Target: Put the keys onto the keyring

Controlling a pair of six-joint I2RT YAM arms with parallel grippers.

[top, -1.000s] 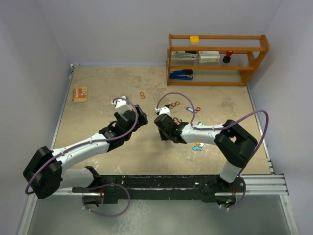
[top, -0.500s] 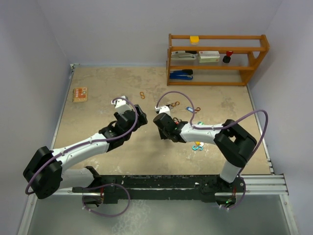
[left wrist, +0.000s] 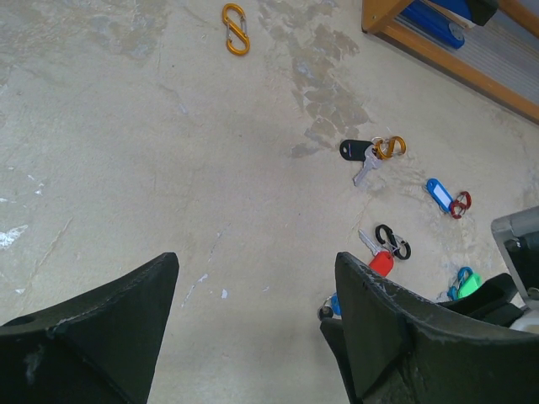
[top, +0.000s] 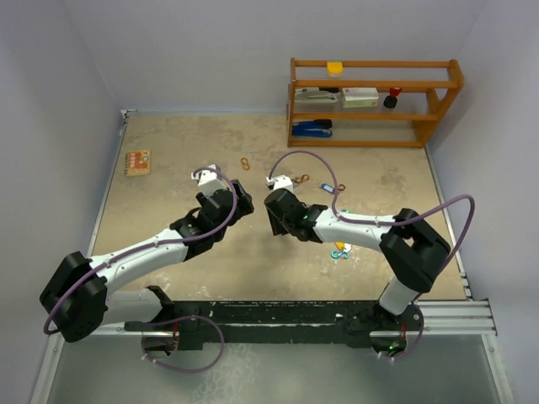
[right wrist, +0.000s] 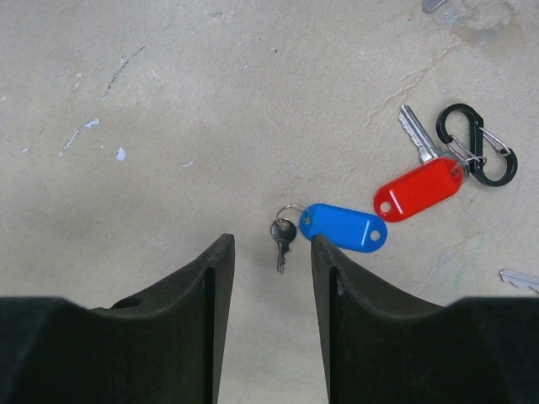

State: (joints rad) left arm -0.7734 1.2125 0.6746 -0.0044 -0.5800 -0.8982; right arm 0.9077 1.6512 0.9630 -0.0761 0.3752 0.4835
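In the right wrist view my right gripper [right wrist: 271, 244] is open, its fingertips low over the table. A small dark key [right wrist: 281, 240] lies between and just ahead of them, hanging on a silver keyring [right wrist: 290, 210] that also carries a blue tag [right wrist: 344, 227]. Nothing is held. To the right lie a red tag [right wrist: 418, 188] with a silver key [right wrist: 417, 133] and a black S-clip [right wrist: 477, 143]. My left gripper [left wrist: 255, 261] is wide open and empty, hovering left of these things.
An orange S-clip [left wrist: 236, 17] lies far ahead of the left gripper. A black tag with an orange clip [left wrist: 370, 151], a blue tag with a red clip [left wrist: 442, 195] and a green tag [left wrist: 467, 282] lie to its right. A wooden shelf [top: 375, 101] stands at the back right, an orange packet [top: 137, 162] at the far left.
My right gripper has risen slightly and the arm's elbow has shifted slightly right, its cable swinging out. The left arm has not moved.
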